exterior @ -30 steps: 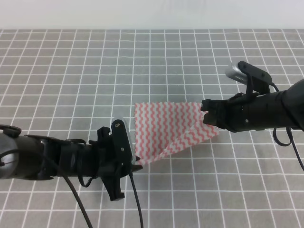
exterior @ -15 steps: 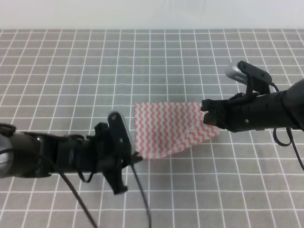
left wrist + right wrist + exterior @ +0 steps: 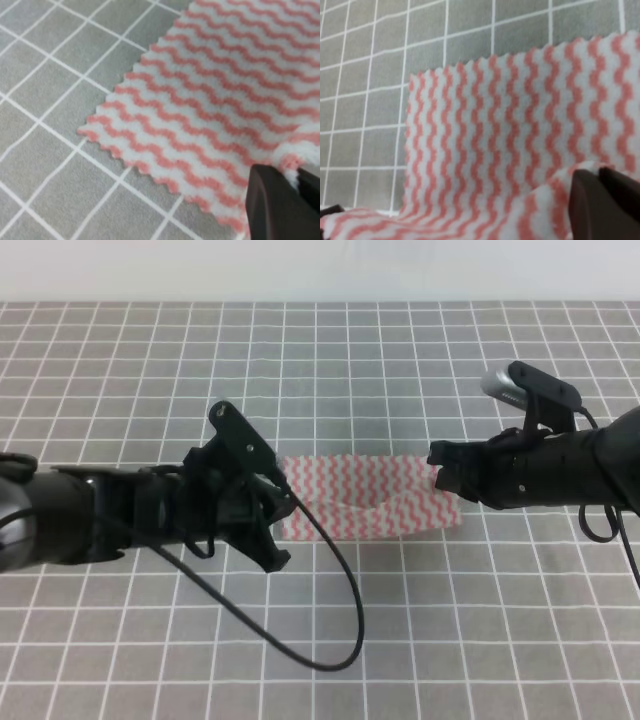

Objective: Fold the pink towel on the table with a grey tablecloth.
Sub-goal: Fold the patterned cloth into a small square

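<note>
Big picture first: you're on the table with a grey tablecloth (image 3: pixel 400 370), and the pink towel (image 3: pixel 365 502) sits roughly in the middle of it, between your two arms.

What just changed: a second ago the towel's near-left corner was down low toward you, with the cloth hanging in a diagonal sheet. Now your left gripper (image 3: pixel 283 502) has swung up and away, carrying that corner toward the far edge. Your right gripper (image 3: pixel 440 472) has barely budged. So the near half is being laid over the far half, and I'd call the fold well underway but not finished, since the lifted layer is still humped in the middle instead of lying flat.

Orientation: the towel now reads as a wide band, long axis running left to right across the exterior view, with the crease along the near side and the free edges pointing away from you.

Claws: in the left wrist view the dark fingertips (image 3: pixel 272 200) are pinched together on a bunched bit of towel (image 3: pixel 210 100), so that one's clamped on cloth. The bottom layer's serrated corner lies flat on the grid under it. In the right wrist view the right fingertips (image 3: pixel 600 200) also look closed on the towel's edge (image 3: pixel 485 140), with a raised fold running off from them.
</note>
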{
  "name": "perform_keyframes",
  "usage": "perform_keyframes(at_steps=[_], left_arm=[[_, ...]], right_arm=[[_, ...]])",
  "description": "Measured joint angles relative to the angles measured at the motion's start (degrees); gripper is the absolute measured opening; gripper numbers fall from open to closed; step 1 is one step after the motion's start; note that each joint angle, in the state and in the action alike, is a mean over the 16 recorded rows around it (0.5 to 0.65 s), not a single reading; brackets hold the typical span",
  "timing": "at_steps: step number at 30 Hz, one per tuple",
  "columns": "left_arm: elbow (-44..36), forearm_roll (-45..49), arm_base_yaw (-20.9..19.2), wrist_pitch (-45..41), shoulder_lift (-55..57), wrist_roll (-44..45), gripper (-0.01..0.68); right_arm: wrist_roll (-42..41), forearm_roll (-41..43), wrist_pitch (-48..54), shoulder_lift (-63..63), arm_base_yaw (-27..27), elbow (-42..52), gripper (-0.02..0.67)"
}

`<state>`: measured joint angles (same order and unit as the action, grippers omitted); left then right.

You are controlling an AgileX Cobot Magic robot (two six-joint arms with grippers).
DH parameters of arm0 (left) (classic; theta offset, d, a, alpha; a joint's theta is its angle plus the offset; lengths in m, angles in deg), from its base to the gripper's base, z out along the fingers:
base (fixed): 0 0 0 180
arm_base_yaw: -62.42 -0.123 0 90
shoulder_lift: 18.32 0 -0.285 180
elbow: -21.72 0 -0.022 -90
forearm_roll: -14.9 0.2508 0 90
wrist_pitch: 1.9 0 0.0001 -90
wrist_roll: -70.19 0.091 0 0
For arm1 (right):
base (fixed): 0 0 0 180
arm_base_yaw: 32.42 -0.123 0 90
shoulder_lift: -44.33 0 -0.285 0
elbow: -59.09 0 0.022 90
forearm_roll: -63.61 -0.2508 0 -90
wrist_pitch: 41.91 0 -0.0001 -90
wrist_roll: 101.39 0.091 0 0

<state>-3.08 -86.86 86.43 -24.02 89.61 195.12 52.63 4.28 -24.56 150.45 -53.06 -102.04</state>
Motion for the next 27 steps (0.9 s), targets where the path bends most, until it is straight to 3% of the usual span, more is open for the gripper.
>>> perform_keyframes(at_steps=[27], left_arm=[[7.5, 0.1, 0.0, 5.5, 7.3, -5.2, -0.002]], right_arm=[[0.0, -0.3, 0.3, 7.5, 1.3, -5.2, -0.015]])
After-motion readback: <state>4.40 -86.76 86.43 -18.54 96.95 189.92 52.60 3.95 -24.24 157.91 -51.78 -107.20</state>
